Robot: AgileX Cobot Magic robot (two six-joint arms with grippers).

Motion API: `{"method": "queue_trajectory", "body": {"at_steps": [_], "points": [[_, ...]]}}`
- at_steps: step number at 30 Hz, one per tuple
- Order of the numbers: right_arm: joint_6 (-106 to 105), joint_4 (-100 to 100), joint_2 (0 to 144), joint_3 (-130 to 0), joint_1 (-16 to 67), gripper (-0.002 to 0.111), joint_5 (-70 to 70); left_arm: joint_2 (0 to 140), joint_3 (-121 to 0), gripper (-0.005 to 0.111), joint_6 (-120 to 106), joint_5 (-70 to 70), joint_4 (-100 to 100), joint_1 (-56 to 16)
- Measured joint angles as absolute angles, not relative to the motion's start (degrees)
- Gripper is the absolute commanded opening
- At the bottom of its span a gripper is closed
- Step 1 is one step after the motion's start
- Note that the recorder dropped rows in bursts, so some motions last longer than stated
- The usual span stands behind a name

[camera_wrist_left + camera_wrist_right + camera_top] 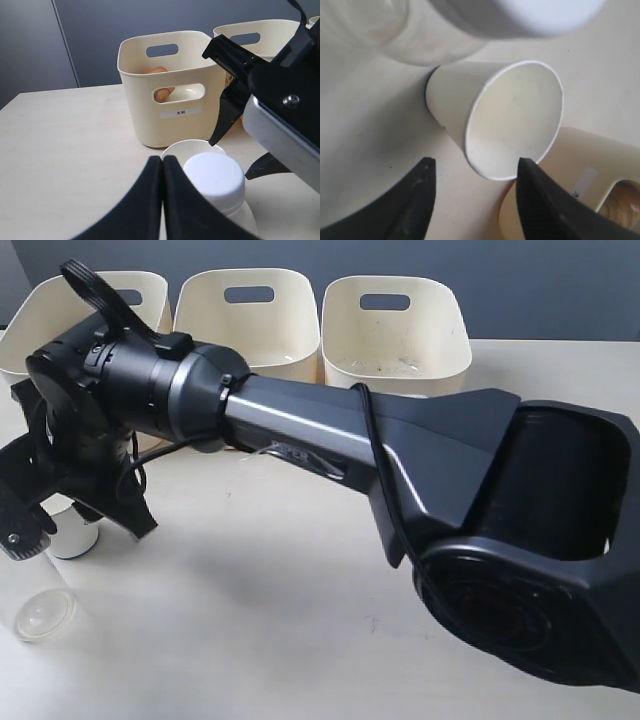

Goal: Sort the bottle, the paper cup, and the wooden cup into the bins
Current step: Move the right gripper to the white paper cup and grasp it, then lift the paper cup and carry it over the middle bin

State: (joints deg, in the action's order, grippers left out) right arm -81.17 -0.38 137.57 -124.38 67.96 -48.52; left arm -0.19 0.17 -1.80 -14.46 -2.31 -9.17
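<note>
Your right claw (475, 165) stands open with nothing in it, its 2 fingers poised over the paper cup (512, 120). That cup stands upright near the bench's (300, 590) left edge, just beside the bottle (215, 180). Your left claw (162, 160) is pressed closed and empty, near the bottle's white cap. The wooden cup (163, 92) lies in the leftmost of the 3 bins (247, 315) along the far edge.

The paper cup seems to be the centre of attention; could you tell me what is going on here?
The right gripper, reaching across, has its open jaws lined up on the paper cup without gripping it. The bottle stands right beside the cup. The wooden cup already lies in the left bin. The left gripper is shut, holding nothing.
</note>
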Motion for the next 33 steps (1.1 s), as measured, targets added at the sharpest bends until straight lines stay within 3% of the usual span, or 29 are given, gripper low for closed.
{"method": "queue_trajectory", "body": {"at_steps": [18, 31, 33], "points": [[-85.55, 6.1, 139.14, -124.38, 68.09, 0.048, -48.66, -0.19, 0.17, 0.0, -1.8, -14.46, -2.31, -9.17], [-84.48, 4.72, 140.21, -124.38, 68.09, 0.002, -48.55, -0.19, 0.17, 0.0, -1.8, -14.46, -2.31, -9.17], [-84.21, 4.44, 140.21, -124.38, 68.09, -0.001, -48.55, -0.19, 0.17, 0.0, -1.8, -14.46, -2.31, -9.17]]}}
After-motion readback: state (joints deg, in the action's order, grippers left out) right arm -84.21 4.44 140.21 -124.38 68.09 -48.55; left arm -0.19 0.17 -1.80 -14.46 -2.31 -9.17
